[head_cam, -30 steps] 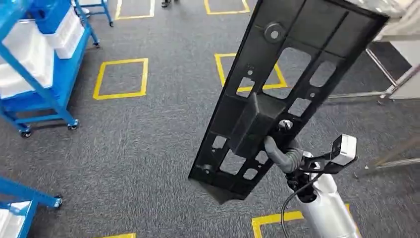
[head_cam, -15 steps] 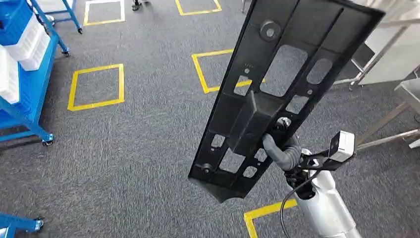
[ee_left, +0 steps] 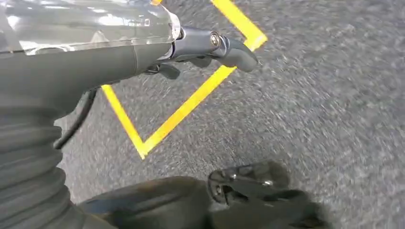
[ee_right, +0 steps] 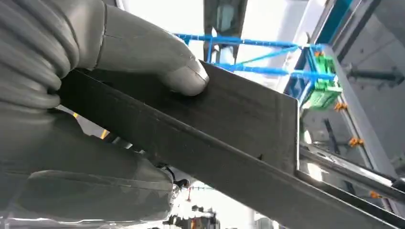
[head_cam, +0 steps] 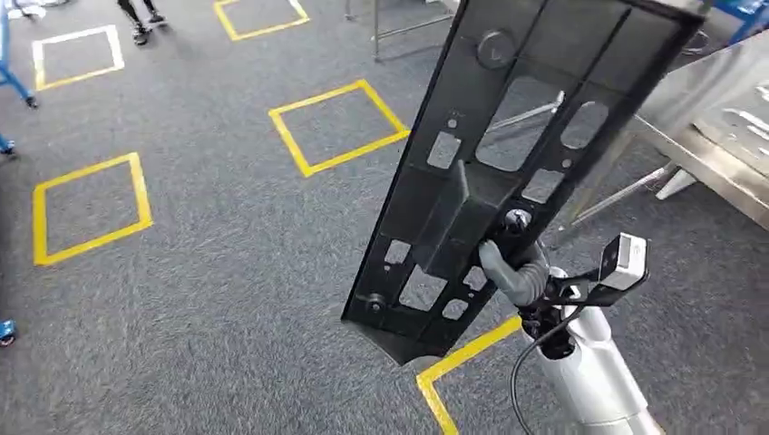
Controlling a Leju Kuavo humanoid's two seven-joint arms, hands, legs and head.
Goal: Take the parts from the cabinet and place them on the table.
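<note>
Carpet of speckled grey, marked with yellow taped squares, fills the head view. Rising over it at a slant is a long black plastic panel, the part being carried. Its top end is cut off by the picture's upper edge, and it hides most of the right robot hand; only a grey thumb and curled fingers show, clamped on the panel's right long edge, beside a raised block. In the right wrist view the thumb presses flat on the panel's dark edge. The left robot hand hangs over the carpet in its wrist view, blurred, fingers open and holding nothing.

Compared with a second ago, the whole scene has swung: the blue shelving carts have mostly slid out of view, and a steel bench now enters at the upper right, its top partly cut off. A person's feet show at the top edge. The panel has kept its tilt.

The panel is matte black, ribbed, pierced with rectangular and oval cut-outs, with a round boss near the top.
</note>
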